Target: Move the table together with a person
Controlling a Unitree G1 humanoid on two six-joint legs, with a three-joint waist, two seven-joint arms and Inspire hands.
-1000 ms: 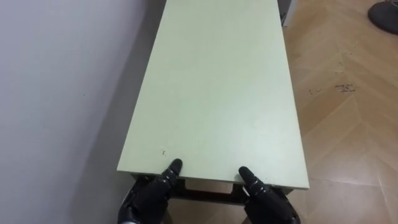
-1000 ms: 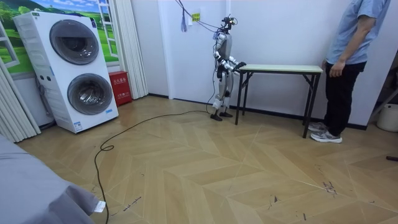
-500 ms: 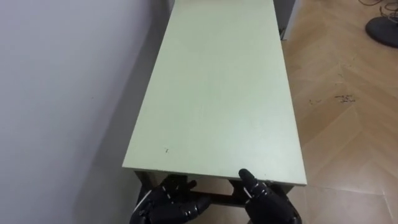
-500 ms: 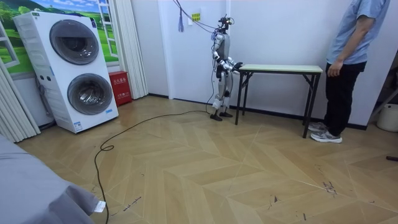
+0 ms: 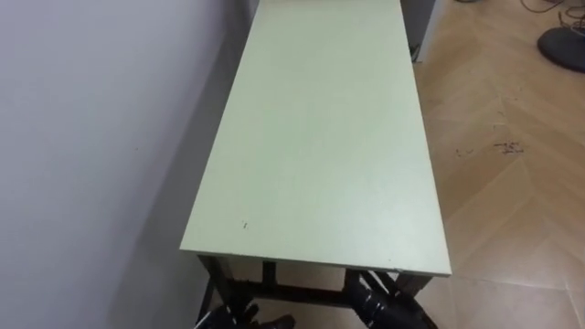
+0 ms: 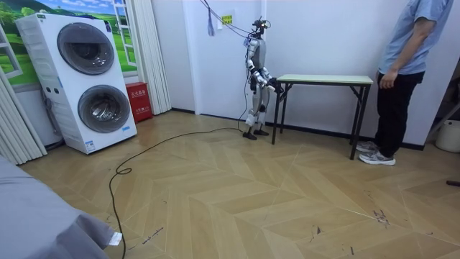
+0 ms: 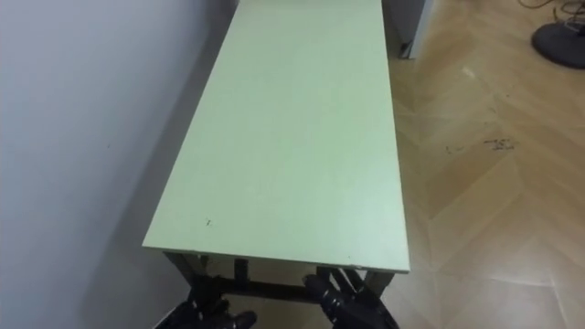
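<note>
Contact with the table (image 5: 320,137) top is gone; it stands along the wall (image 5: 91,137), person (image 6: 404,65) at its far end, apparently idle. Left hand (image 7: 215,317) and right hand (image 7: 352,308) sit below the near edge, both open. Risk: one-ended lift tilts it.

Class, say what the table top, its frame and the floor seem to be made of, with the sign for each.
Table top: probably laminated board, pale green, matt; a flat, even surface with a thin edge.
Frame: likely metal, painted dark; slim straight bars.
Floor: wood or wood-look laminate, slight sheen; grained planks laid in a herringbone pattern.
</note>
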